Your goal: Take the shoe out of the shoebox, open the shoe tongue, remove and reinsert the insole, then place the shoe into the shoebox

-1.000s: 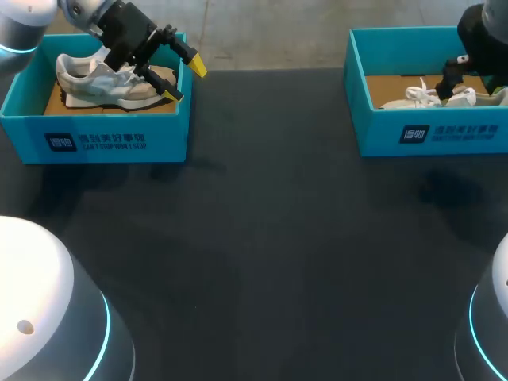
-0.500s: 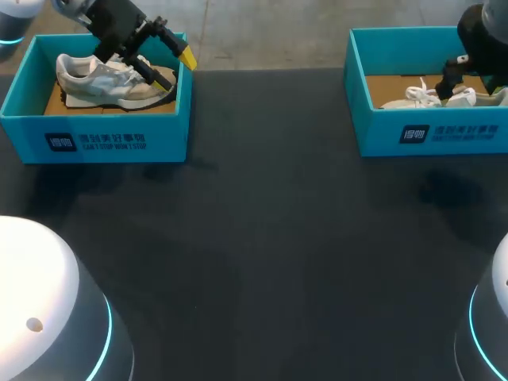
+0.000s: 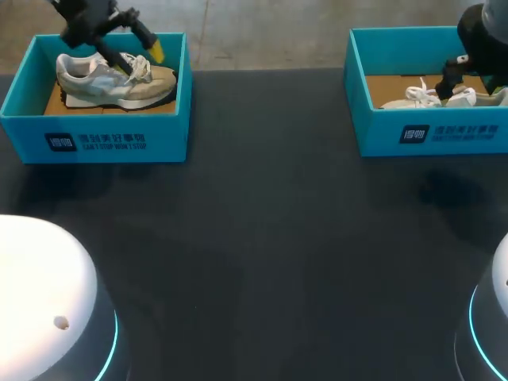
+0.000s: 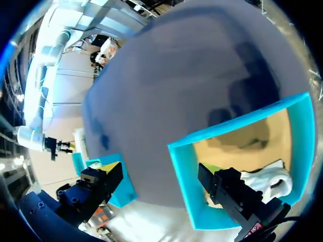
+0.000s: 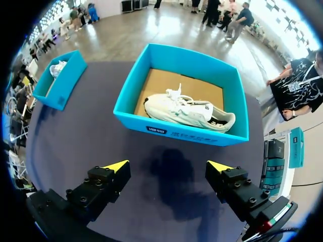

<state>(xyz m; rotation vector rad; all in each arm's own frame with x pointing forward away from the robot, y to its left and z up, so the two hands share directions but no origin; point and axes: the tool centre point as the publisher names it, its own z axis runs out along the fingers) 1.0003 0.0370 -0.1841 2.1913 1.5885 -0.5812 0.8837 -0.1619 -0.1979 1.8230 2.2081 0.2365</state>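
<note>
A grey and beige sneaker (image 3: pixel 119 79) lies on its sole in the teal shoebox (image 3: pixel 95 131) at the far left. Just above its laces hangs my left gripper (image 3: pixel 139 57), open and empty. From the left wrist, one finger (image 4: pixel 224 184) hangs over that shoebox (image 4: pixel 181 171), beside the sneaker (image 4: pixel 270 179), and the other stands outside its wall. A white sneaker (image 3: pixel 425 95) lies in a second teal shoebox (image 3: pixel 429 131) at the far right. My right gripper (image 5: pixel 168 166) is open and empty, high over the table in front of that shoebox (image 5: pixel 176 128) and its sneaker (image 5: pixel 189 112).
Dark table surface (image 3: pixel 262 238) stretches between the two boxes and toward the near edge. My right arm (image 3: pixel 480 40) hangs over the table in front of the right box. The left box (image 5: pixel 58 83) shows small beyond the right gripper.
My left gripper has risen and drawn back to the left, from over the sneaker's toe to above its laces. The right arm and both sneakers have stayed put.
</note>
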